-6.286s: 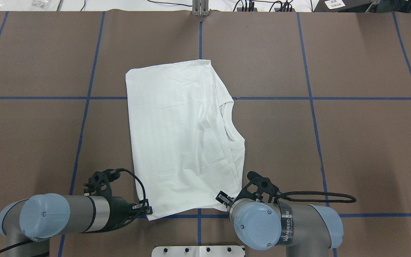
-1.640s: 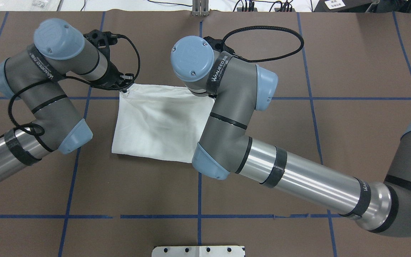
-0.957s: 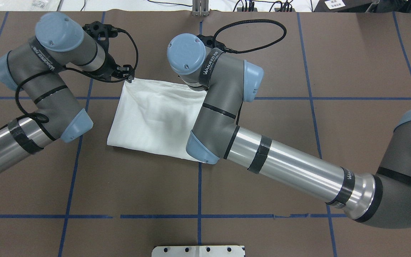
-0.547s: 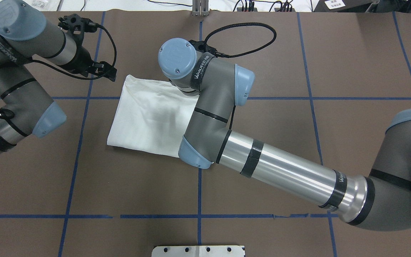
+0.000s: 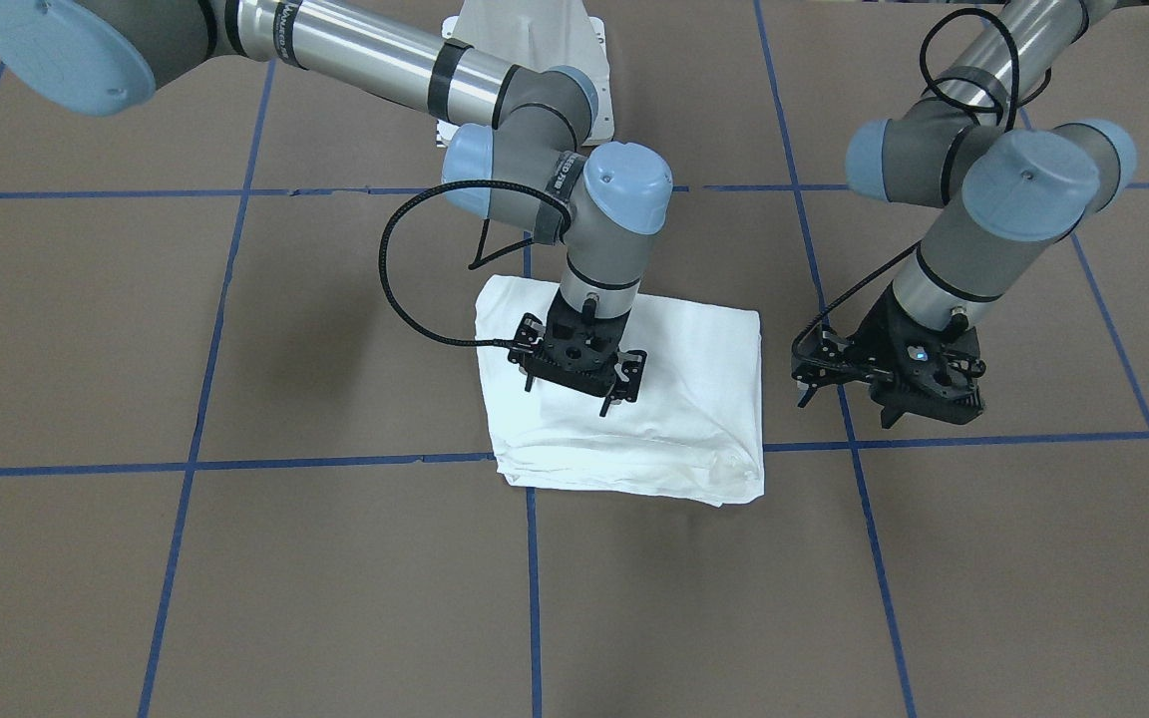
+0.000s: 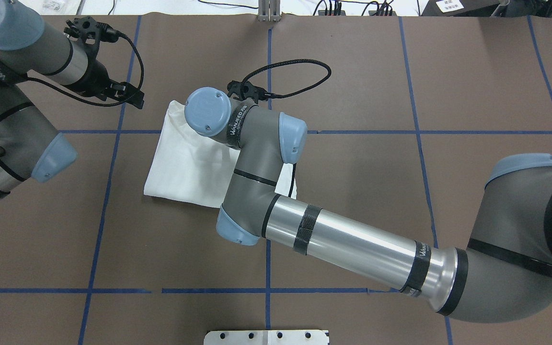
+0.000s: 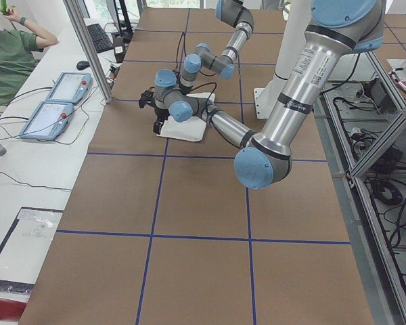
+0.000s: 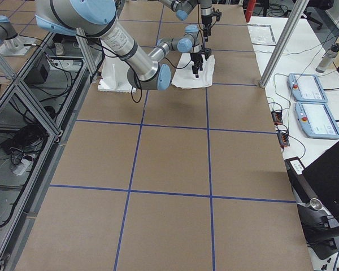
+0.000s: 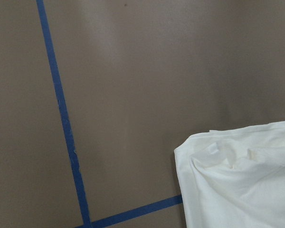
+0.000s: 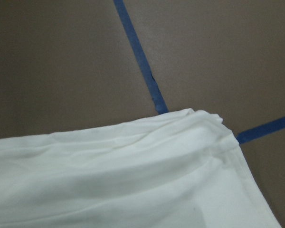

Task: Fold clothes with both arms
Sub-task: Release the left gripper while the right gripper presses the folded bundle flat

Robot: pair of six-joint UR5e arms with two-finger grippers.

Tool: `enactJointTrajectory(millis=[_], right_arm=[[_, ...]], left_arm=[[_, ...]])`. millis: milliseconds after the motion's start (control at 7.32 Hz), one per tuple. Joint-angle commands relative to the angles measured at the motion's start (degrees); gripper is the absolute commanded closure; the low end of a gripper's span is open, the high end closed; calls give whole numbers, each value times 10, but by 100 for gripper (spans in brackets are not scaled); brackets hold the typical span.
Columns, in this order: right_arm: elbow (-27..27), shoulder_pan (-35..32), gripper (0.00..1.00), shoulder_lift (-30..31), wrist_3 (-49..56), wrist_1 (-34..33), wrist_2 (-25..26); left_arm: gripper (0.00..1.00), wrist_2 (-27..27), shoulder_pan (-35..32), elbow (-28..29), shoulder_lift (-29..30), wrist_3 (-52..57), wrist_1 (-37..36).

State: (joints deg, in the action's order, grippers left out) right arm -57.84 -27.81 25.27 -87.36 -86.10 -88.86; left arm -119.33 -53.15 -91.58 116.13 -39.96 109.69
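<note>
the white shirt (image 5: 674, 399) lies folded in a small flat block in the middle of the front-facing view, on the brown table (image 5: 235, 598). its lower part lies across a blue tape line (image 5: 335, 464). the right gripper (image 5: 567, 397) hangs over the left half of the shirt and points down. its fingers look spread apart, with nothing in them. i cannot tell if it touches the cloth. the left gripper (image 5: 842, 409) is at the right of that view, just beside the shirt's right edge, not touching it. its fingers look spread apart too, with nothing in them. in the overhead view the right arm (image 6: 352, 239) covers the shirt's right part. a person (image 7: 7, 61) in green sits at the upper left of the left side view.
</note>
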Motion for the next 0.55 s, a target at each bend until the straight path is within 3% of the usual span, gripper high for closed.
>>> enactJointTrajectory(millis=[0,410], right_arm=[[26,-5,0,-1,16,6,59],[53,-55,0,-1,42,6,135]], left_arm=[[0,1,0,0,-1,-2,0],[0,1,0,-4,-1,-8,0]])
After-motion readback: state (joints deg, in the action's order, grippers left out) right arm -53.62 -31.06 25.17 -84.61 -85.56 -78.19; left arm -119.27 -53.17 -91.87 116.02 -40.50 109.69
